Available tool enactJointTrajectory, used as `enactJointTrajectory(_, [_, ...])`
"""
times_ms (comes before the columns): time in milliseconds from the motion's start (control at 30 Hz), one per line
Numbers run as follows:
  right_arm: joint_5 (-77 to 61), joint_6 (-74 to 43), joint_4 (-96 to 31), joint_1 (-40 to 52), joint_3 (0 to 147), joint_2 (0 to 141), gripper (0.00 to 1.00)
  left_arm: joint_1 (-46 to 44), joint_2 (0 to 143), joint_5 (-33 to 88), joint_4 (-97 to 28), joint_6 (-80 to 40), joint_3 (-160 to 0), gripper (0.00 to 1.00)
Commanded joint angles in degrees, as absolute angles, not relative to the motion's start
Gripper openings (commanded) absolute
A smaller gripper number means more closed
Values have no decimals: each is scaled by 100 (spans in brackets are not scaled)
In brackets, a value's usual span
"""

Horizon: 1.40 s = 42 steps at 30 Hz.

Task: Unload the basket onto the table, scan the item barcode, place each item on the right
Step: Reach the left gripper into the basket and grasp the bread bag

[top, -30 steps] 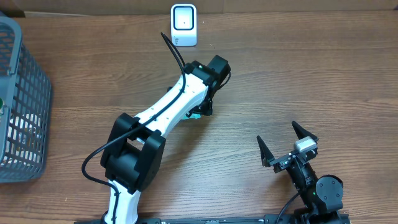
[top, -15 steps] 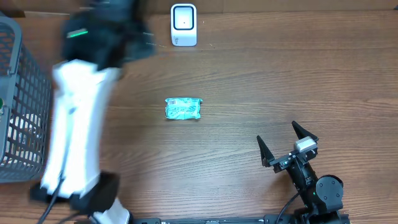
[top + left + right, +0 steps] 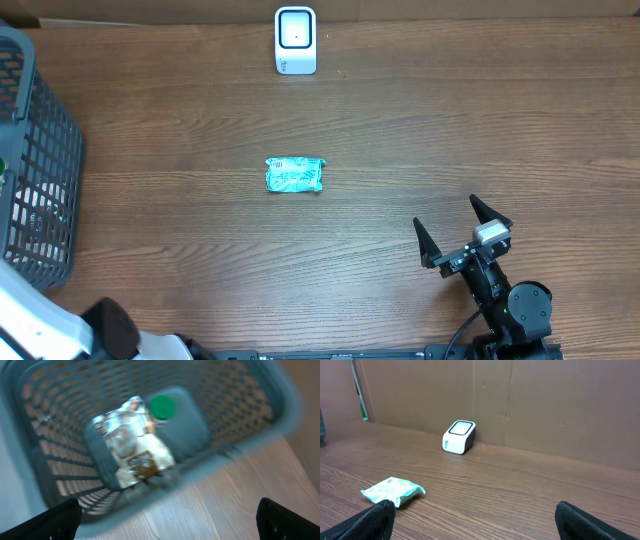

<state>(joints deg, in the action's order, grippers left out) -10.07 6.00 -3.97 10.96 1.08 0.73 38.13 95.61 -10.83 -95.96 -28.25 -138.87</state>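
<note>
**A:** What's over at the far left?

**B:** A grey mesh basket [image 3: 45, 150], at the left edge of the table [image 3: 450, 110]. The left wrist view looks down into it. A crumpled foil pouch [image 3: 132, 445] and something with a green cap [image 3: 162, 406] lie inside (that picture is blurred, so I can't name either better).

**A:** And the left gripper?

**B:** The left gripper [image 3: 167, 522] hangs above the basket's near wall. Its fingertips [image 3: 50, 520] sit at the bottom corners of the view, spread wide with nothing between them.

**A:** Where's the item?

**B:** The teal packet [image 3: 294, 175] lies flat on the bare wood near the middle of the table, and neither gripper touches it. The white scanner [image 3: 296, 42] stands at the back edge, almost straight behind the packet and well apart from it, in front of a brown cardboard wall [image 3: 545, 405].

**A:** Right side?

**B:** The right gripper [image 3: 445, 212] sits near the front right, well apart from the packet, jaws wide and empty. In its wrist view the packet is at the lower left and the scanner is farther back.
</note>
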Motion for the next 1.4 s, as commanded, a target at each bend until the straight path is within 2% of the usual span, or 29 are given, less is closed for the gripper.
enactJointTrajectory(0, [-972, 578, -368, 1085, 45, 16, 100, 4672, 9979, -342, -9539, -2541, -13725, 100])
enactJointTrajectory(133, [-972, 578, -368, 1085, 45, 16, 100, 5076, 10519, -309, -9511, -2521, -13690, 100])
enactJointTrajectory(400, [-972, 578, -368, 1085, 45, 16, 100, 5026, 11710, -327, -9421, -2565, -13690, 100])
enactJointTrajectory(600, [-972, 578, -368, 1085, 45, 16, 100, 5024, 12398, -489, -9242, -3326, -13546, 100])
enactJointTrajectory(900, [-972, 578, -368, 1085, 45, 16, 100, 4934, 12505, -554, -8171, -3603, -12119, 100])
enactJointTrajectory(1233, [-972, 578, -368, 1085, 45, 16, 100, 4622, 12505, -578, -6681, -3625, -10398, 95])
enactJointTrajectory(1367, [-972, 578, -368, 1085, 45, 16, 100, 4593, 12505, -709, -6499, -3621, -10141, 83])
